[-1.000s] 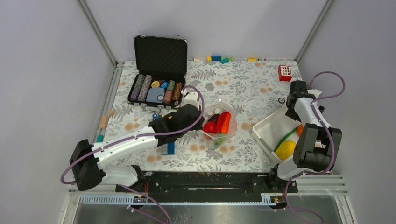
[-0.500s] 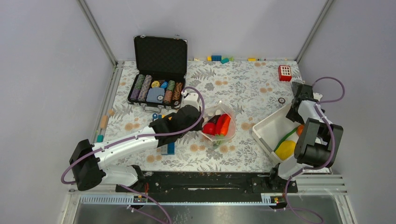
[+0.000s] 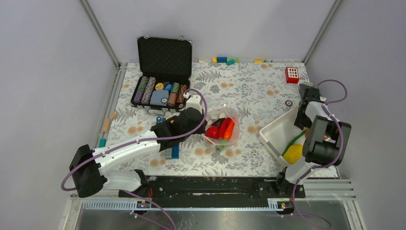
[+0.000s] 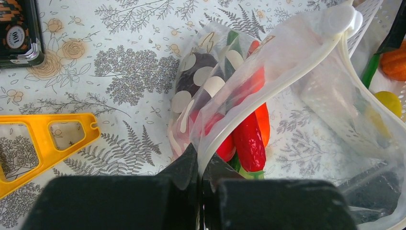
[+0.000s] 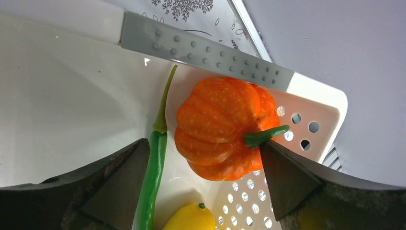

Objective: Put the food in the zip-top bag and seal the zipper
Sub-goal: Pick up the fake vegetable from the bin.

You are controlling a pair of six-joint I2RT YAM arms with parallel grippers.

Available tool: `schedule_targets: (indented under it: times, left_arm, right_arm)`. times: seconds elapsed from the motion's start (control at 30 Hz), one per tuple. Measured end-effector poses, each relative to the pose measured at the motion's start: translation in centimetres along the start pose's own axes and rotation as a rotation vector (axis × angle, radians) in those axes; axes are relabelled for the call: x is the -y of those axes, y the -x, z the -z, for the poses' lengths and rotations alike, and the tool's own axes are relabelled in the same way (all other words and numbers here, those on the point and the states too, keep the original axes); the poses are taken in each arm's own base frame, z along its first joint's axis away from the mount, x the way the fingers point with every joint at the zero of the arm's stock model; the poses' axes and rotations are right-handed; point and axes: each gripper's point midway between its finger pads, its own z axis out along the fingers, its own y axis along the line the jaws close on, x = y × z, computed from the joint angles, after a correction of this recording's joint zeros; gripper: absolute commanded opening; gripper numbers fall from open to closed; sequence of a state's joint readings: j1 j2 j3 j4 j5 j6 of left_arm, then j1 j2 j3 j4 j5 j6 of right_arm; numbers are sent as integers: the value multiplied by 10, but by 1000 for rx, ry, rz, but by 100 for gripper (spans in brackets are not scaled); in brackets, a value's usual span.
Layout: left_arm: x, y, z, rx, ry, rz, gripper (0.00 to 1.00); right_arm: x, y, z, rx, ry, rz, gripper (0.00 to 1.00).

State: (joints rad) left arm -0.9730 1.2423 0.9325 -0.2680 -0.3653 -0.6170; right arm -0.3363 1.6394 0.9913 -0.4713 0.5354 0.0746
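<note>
Left hand (image 4: 200, 178) is clamped on the zipper (image 4: 287, 79) of the zip-top bag (image 3: 229, 115). I see the strip pinched between both fingers at its near end. The rest of it arches up and away, and the mouth gapes.

Far left: black case (image 3: 165, 57), lid up, poker chips (image 3: 160, 90) in rows inside. A yellow frame (image 4: 45, 143) lies flat on the tabletop (image 3: 253, 88) near my left arm, and a blue block (image 3: 174, 152) sits just beside that arm.

Centre: the bag lies on the tabletop, apart from the case. Inside I note the red tomato (image 3: 213, 132), the red chili (image 4: 249, 141), the orange carrot (image 4: 262, 120) touching the chili, and a dark purple piece (image 4: 198, 67) toward the far end. The cream dots partly hide them.

Right: the white basket (image 5: 311, 108) holds the pumpkin (image 5: 220, 127), the green pod (image 5: 155, 158) just beside it, and the yellow piece (image 5: 189, 220) nearer the camera. The right hand (image 5: 203, 158) is down in the basket with its fingers apart and the pumpkin between them. The pumpkin's green stem touches one finger; the other finger is clear of it.

Surface: floral-print cover. A red block (image 3: 292, 74) sits toward the far right corner, and toy blocks (image 3: 225, 60) lie along the back edge. Plain grey walls (image 3: 48, 72), metal posts in the corners.
</note>
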Motion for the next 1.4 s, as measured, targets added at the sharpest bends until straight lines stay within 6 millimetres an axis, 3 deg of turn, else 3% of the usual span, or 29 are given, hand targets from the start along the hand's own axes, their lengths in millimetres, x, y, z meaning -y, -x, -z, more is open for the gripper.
schedule_targets:
  times: [0.17, 0.27, 0.43, 0.5, 0.57, 0.7, 0.97, 1.2, 1.4]
  left_arm:
    - [-6, -1, 0, 1, 10, 5, 0]
    - [-8, -1, 1, 2, 14, 6, 0]
    - [-10, -1, 1, 2, 16, 7, 0]
    - [-10, -1, 1, 2, 16, 7, 0]
    - [-10, -1, 1, 2, 16, 8, 0]
    - [-10, -1, 0, 2, 17, 9, 0]
    - [-12, 0, 0, 3, 21, 12, 0]
    - [-15, 2, -2, 6, 24, 21, 0]
    - [-15, 2, -2, 4, 21, 24, 0]
  right_arm:
    - [0, -1, 0, -16, 12, 40, 83]
    - [-9, 3, 8, 5, 114, 38, 82]
    - [-63, 15, 49, 118, 515, 3, 83]
    - [-79, 11, 67, 153, 645, 4, 84]
    - [-83, 8, 79, 181, 695, -1, 85]
    - [-73, 17, 87, 244, 666, -32, 85]
    - [-50, 10, 61, 187, 477, -73, 89]
    - [-24, 15, 58, 219, 335, -136, 96]
    - [-29, 10, 38, 148, 299, -127, 96]
